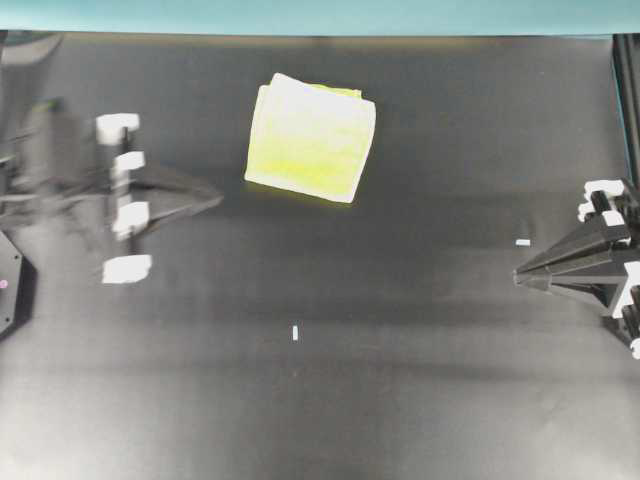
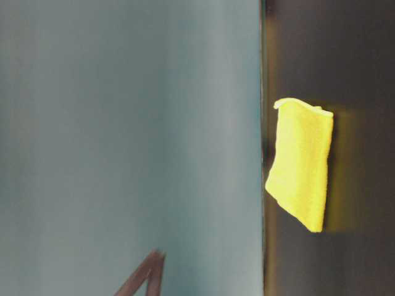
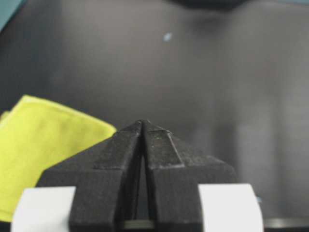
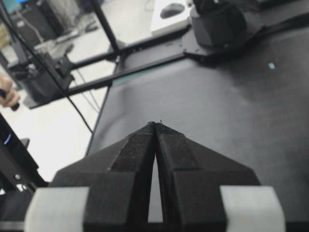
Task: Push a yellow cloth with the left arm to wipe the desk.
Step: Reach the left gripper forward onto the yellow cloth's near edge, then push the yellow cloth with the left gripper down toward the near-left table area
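The yellow cloth (image 1: 311,137) lies folded on the black desk (image 1: 320,400) near its far edge, a little left of the middle. It also shows in the table-level view (image 2: 300,163) and at the left of the left wrist view (image 3: 43,150). My left gripper (image 1: 218,198) is shut and empty, blurred, left of and a little nearer than the cloth, apart from it; in its own view the tips (image 3: 143,122) meet. My right gripper (image 1: 518,272) is shut and empty at the right edge, its tips (image 4: 155,123) together, far from the cloth.
Small white marks sit on the desk at the middle front (image 1: 295,333) and near the right gripper (image 1: 522,242). A teal wall (image 1: 320,15) runs along the far edge. The right wrist view shows black frame bars (image 4: 140,65) and the floor beyond the desk edge.
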You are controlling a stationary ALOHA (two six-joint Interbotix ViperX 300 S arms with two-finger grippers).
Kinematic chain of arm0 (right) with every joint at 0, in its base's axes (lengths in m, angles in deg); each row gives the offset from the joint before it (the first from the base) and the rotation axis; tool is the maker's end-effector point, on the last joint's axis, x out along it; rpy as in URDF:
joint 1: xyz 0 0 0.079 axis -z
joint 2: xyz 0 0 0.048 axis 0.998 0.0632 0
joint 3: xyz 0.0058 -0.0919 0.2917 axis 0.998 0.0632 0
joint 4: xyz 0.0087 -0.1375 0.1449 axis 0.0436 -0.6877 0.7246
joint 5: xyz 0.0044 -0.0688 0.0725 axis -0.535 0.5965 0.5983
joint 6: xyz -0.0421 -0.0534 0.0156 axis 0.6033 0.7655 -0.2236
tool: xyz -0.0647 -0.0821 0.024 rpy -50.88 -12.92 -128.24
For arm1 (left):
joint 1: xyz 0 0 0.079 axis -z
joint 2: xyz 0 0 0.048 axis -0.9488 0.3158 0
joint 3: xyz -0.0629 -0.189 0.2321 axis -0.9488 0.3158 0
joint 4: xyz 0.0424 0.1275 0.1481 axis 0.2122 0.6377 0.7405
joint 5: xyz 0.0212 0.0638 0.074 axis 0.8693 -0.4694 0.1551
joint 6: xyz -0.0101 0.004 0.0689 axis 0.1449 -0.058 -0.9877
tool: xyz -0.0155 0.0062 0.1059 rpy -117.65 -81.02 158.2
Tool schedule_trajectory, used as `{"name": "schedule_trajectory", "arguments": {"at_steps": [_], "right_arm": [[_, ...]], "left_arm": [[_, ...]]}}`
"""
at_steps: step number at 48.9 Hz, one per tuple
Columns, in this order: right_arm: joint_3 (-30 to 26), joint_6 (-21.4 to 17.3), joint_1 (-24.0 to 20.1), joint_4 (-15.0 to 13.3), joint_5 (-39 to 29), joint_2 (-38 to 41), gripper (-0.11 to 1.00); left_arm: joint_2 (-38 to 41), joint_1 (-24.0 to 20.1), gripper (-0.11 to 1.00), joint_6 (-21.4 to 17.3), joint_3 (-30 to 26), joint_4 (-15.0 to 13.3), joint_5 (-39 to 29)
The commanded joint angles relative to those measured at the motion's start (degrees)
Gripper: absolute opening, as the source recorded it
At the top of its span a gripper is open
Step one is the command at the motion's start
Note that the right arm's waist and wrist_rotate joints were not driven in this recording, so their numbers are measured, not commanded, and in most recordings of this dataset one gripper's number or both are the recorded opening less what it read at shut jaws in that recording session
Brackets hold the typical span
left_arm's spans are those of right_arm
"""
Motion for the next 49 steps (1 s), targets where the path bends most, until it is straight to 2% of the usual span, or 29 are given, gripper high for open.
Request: {"name": "schedule_trajectory", "arguments": {"at_steps": [1,7,10,16,20,36,49], "right_arm": [[-0.9,0.0,0.0,0.0,0.6,0.5,0.0],[-0.9,0.0,0.0,0.0,0.4,0.5,0.0],[-0.9,0.0,0.1,0.1,0.4,0.5,0.0],[-0.8,0.0,0.0,0.0,0.3,0.5,0.0],[-0.8,-0.1,0.0,0.0,0.3,0.5,0.0],[-0.5,-0.1,0.0,0.0,0.1,0.6,0.0],[-0.2,0.0,0.0,0.0,-0.1,0.5,0.0]], "left_arm": [[6.1,-2.5,0.03,0.2,-4.1,0.3,0.9],[13.9,-5.1,0.17,0.4,-8.2,0.3,1.6],[17.8,-6.7,0.32,0.4,-10.7,0.2,1.6],[24.0,-9.1,0.68,0.4,-14.9,0.3,1.3],[27.8,-10.6,0.86,0.4,-17.3,0.3,1.1],[41.5,-14.9,0.87,0.4,-24.7,0.3,-1.4],[45.4,-15.3,0.87,0.5,-25.9,0.3,-3.3]]}}
